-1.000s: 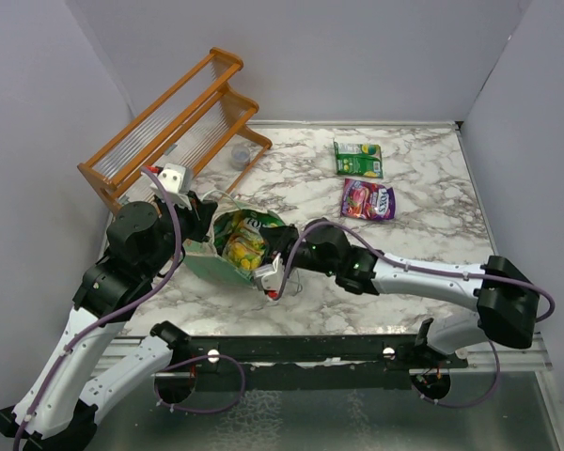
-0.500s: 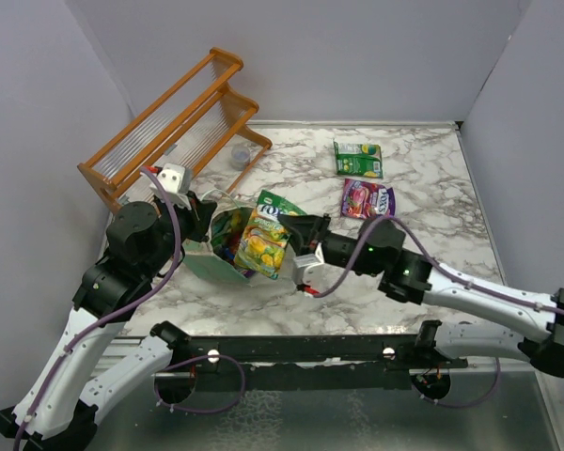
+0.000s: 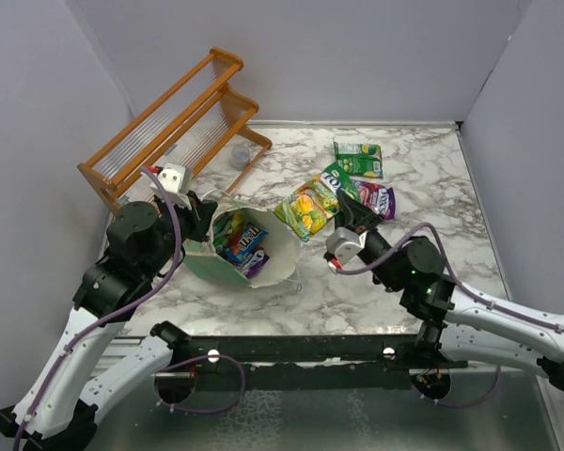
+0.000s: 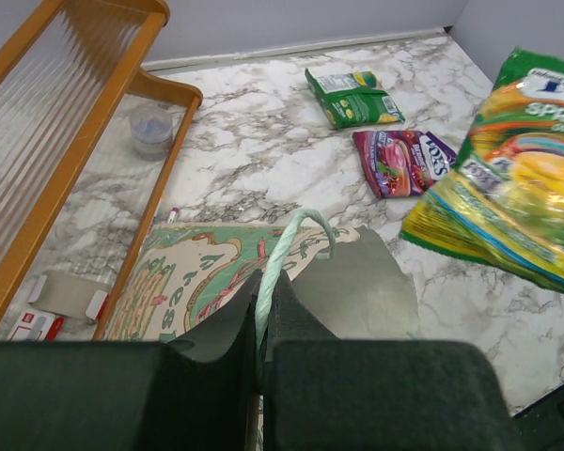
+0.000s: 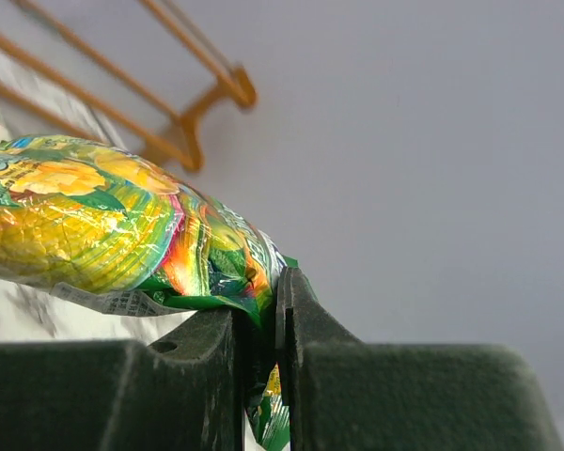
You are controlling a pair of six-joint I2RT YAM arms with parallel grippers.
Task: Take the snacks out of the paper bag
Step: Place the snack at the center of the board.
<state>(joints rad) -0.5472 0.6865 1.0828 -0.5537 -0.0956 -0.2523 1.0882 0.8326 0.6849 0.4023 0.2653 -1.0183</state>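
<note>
1. Top external: the yellow-green snack packet [image 3: 307,207] is out of the paper bag [image 3: 280,261]. It is held up over the desk [image 3: 432,178], between the bag and the two packets lying farther back.
2. My right claw [image 3: 342,201] is clenched on that packet's green end. In the right wrist view both fingers of the claw [image 5: 259,318] pinch the edge, and the packet [image 5: 103,221] bulges out to the left.
3. The left wrist view shows the same packet [image 4: 508,188] hanging at the right edge of the frame, above the marble.
4. The bag sits on the desk at my left with its mouth open toward the right and its cream inside showing. More snack packets [image 3: 242,240] are inside it, in blue, red and green.
5. My left claw [image 3: 200,218] is at the bag's left rim. In the left wrist view the claw [image 4: 263,305] is closed on the string handle [image 4: 291,244], and the bag's patterned side [image 4: 183,282] lies just ahead of it.
6. A green packet [image 3: 358,159] [image 4: 354,96] lies flat at the far side of the desk. A purple-pink packet [image 3: 378,200] [image 4: 399,162] lies just nearer than it, with a gap between them.
7. An orange rack [image 3: 174,122] [image 4: 66,122] stands at the far left, with a small clear cup [image 3: 241,157] [image 4: 151,129] at its foot.
</note>
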